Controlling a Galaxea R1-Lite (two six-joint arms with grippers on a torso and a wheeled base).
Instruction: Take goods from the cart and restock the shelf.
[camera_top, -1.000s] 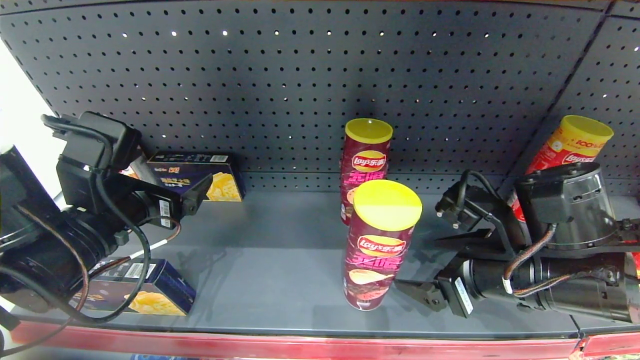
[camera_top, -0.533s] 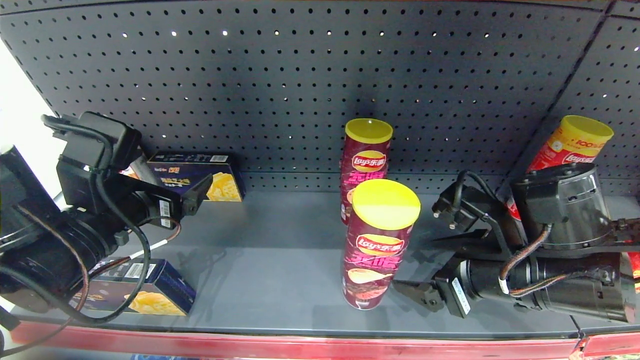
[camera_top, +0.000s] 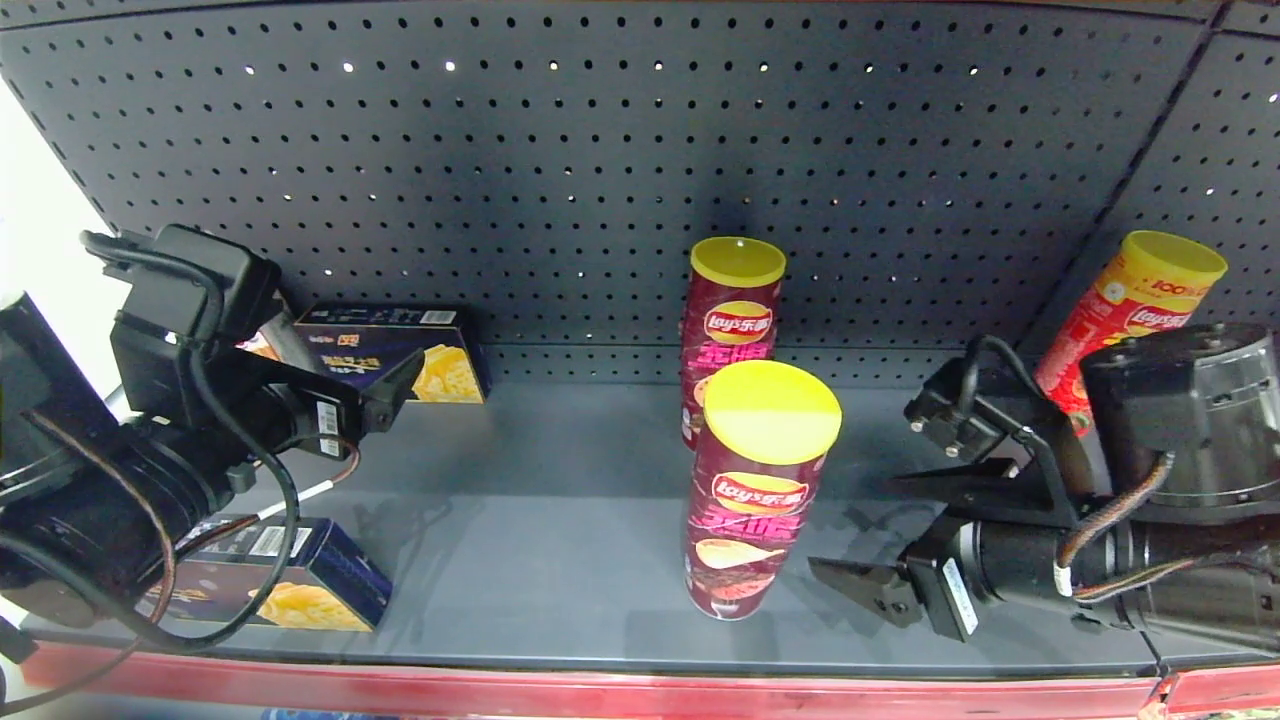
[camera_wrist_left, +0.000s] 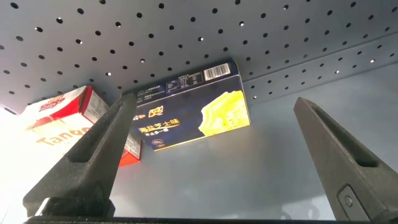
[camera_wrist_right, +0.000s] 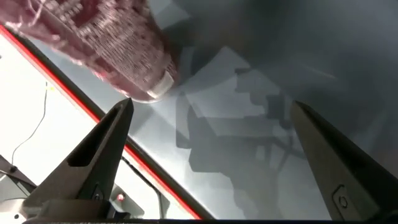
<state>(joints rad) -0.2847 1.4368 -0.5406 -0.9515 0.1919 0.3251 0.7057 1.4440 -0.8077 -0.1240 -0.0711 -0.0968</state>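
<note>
Fingers (camera_top: 850, 582) spread empty on left gripper (camera_wrist_left: 214, 109) and right gripper (camera_top: 855, 525); light, slick chip can (camera_top: 755, 500) likely needs mid-body grip.

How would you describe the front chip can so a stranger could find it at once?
On the grey shelf below the pegboard, two maroon cans with yellow lids stand mid-shelf. The front can is nearest the red edge, hiding the foot of the back can; the far-right can is red.

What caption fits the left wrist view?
Open left gripper facing a dark blue snack box beside a red-and-white carton on grey shelf.
</note>
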